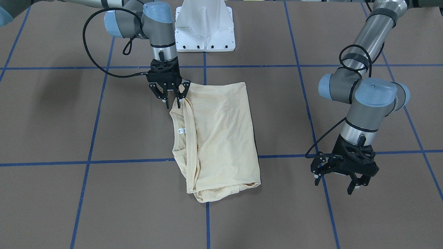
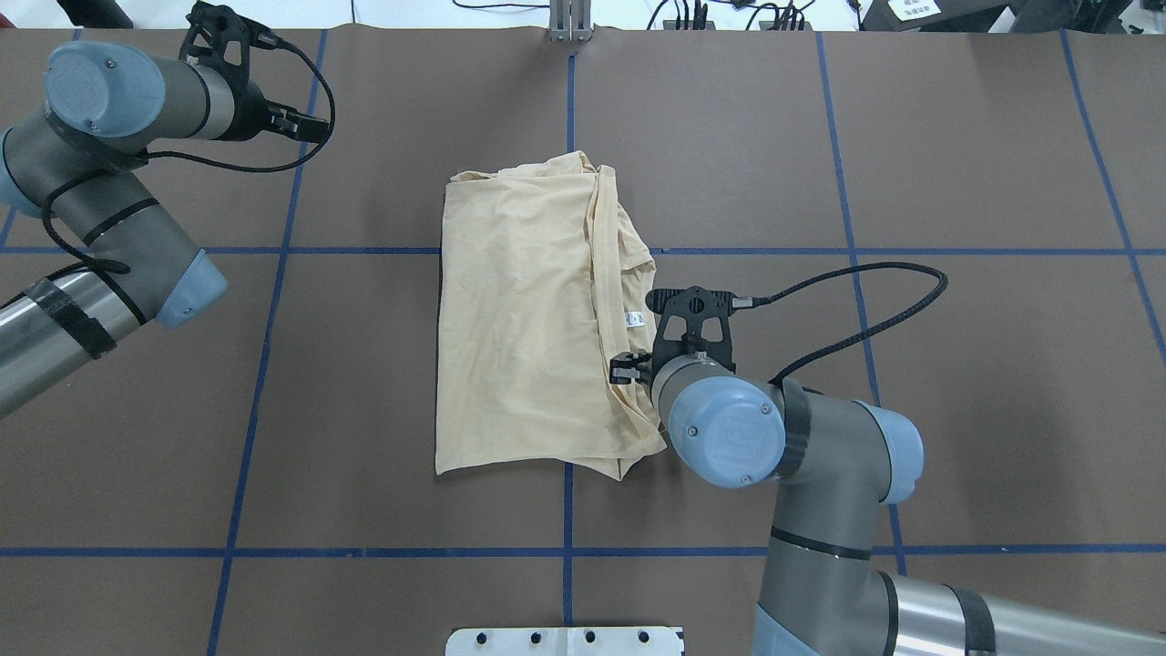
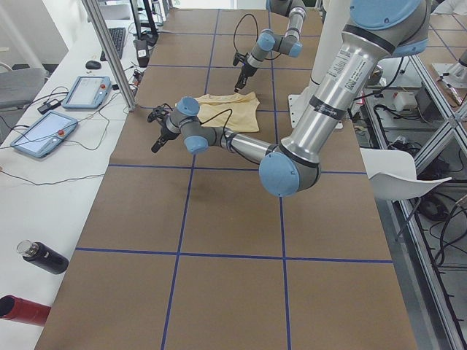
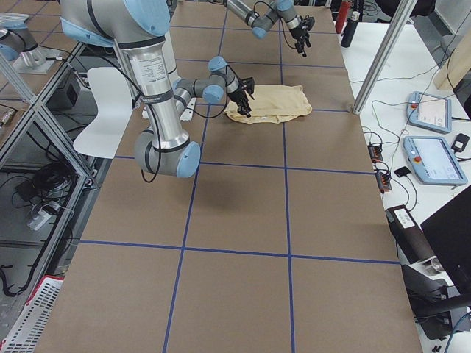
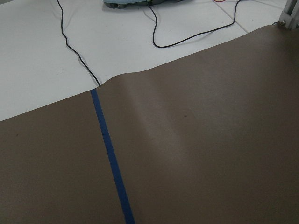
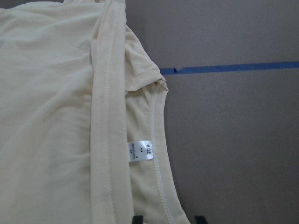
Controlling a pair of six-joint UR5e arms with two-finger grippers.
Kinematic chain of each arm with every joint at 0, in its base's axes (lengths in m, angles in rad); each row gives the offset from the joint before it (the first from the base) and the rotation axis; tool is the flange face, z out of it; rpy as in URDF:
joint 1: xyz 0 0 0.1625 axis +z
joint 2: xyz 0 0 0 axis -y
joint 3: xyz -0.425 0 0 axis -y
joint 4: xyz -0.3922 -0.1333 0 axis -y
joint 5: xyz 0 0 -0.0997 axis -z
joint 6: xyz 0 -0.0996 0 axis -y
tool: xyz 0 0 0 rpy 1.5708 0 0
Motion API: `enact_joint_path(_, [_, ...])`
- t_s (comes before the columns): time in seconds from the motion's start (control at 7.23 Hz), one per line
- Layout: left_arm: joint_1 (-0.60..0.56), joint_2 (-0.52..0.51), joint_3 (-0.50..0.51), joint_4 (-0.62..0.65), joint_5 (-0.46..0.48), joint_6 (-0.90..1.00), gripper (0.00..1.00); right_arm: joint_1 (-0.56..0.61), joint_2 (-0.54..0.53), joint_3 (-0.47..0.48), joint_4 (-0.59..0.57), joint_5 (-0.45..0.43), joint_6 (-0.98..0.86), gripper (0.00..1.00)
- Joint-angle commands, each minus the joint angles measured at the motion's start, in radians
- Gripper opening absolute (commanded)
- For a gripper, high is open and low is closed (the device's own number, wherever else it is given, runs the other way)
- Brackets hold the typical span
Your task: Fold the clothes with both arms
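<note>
**Exterior front-facing view.** The T-shirt (image 1: 221,138) lies flat at the middle of the table (image 1: 52,121), folded into a long panel. The neckline and the white neck label (image 1: 181,130) are on its right-arm side. The right gripper (image 1: 171,100) is low at the end of that edge closest to the robot, with its fingers spread and holding nothing. The left gripper (image 1: 337,185) is also spread. It hangs over bare table on the opposite side, well apart from the fabric.

**Overhead exterior view.** The long axis of the T-shirt runs near to far. The fabric lies to the left of the right gripper, which is partly hidden under its own wrist. The left gripper is at the far left corner of the table, so the right arm is clearly the nearer one.

**Side views.** Both confirm one gripper at the garment and one away from it. Neither view is clear enough to add finger detail.

**Left wrist-mounted view.** This view shows the brown table cover, a blue tape line (image 5: 110,158), and the white area beyond the cover with black cables and part of a device.

**Right wrist-mounted view.** Two dark fingertips (image 6: 136,218) show at the bottom edge, set apart. One is over the neckline band and the other is over bare table.

**Assessment.** A grasp on the neckline edge appears to be the next step. The left arm would need a long reach to take the far end of the T-shirt.
</note>
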Motion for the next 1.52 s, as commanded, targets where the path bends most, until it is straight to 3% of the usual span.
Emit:
enact_joint_path(0.0, [0.0,0.001,0.0,0.002,0.0,0.0,1.0,0.146,0.171,0.003,-0.168,0.184,-0.122,1.0])
enact_joint_path(0.14, [0.0,0.001,0.0,0.002,0.0,0.0,1.0,0.174,0.213,0.004,-0.166,0.197,-0.144,1.0])
enact_joint_path(0.42, [0.0,0.001,0.0,0.002,0.0,0.0,1.0,0.18,0.17,0.006,0.133,0.185,-0.198,1.0])
enact_joint_path(0.55, [0.0,0.001,0.0,0.002,0.0,0.0,1.0,0.171,0.159,-0.009,0.206,0.193,-0.21,0.99])
enact_joint_path(0.97, [0.0,0.002,0.0,0.002,0.0,0.0,1.0,0.142,0.234,-0.04,-0.221,0.197,-0.363,1.0])
enact_joint_path(1.25, [0.0,0.007,0.0,0.0,0.0,0.002,1.0,0.108,0.304,-0.176,-0.339,0.211,-0.536,1.0])
enact_joint_path(1.38, [0.0,0.007,0.0,0.0,0.0,0.0,1.0,0.091,0.359,-0.288,-0.342,0.223,-0.576,1.0])
